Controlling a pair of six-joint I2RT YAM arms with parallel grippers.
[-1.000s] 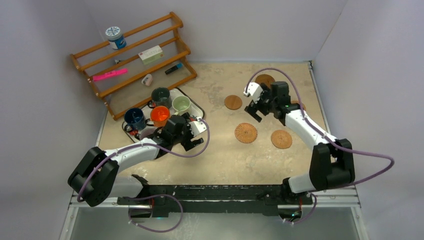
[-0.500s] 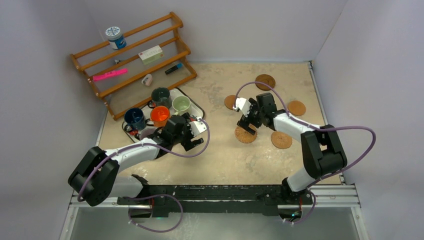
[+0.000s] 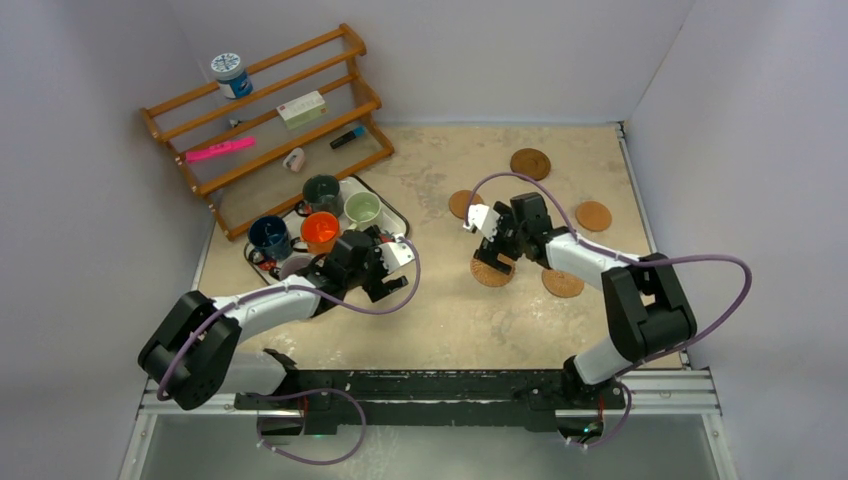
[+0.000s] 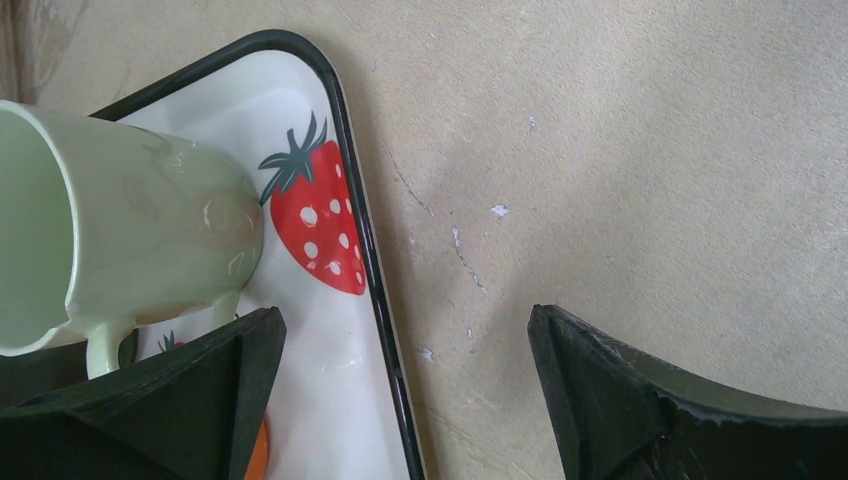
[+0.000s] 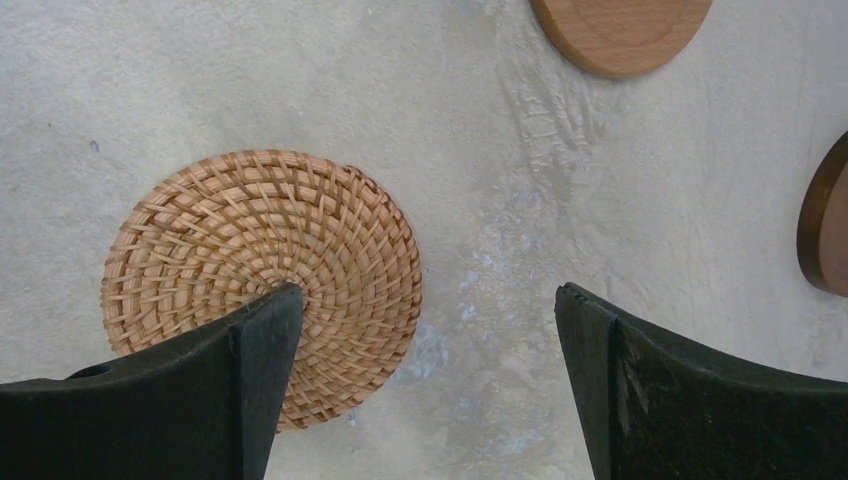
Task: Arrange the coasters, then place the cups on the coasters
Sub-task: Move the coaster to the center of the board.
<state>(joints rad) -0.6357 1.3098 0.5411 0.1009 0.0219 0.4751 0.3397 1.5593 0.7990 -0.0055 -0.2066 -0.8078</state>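
The right tool [image 5: 428,300] hangs low over the bench [image 5: 500,150], jaws wide and holding nothing. One finger is above the wicker coaster [image 5: 250,240], the other above bare surface. Four other coasters [image 3: 530,162] lie scattered around it, apart from one another. The left tool [image 4: 405,315] is also spread wide and empty, straddling the rim of the strawberry-print tray [image 4: 320,400] beside the pale green cup [image 4: 130,230]. The orange cup [image 3: 320,232], dark green cup [image 3: 322,192], dark blue cup [image 3: 269,236] and purple-grey cup [image 3: 293,266] share that tray.

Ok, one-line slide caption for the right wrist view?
Open right gripper over the table, one finger above the wicker coaster; a light wooden coaster and a dark coaster lie beyond.
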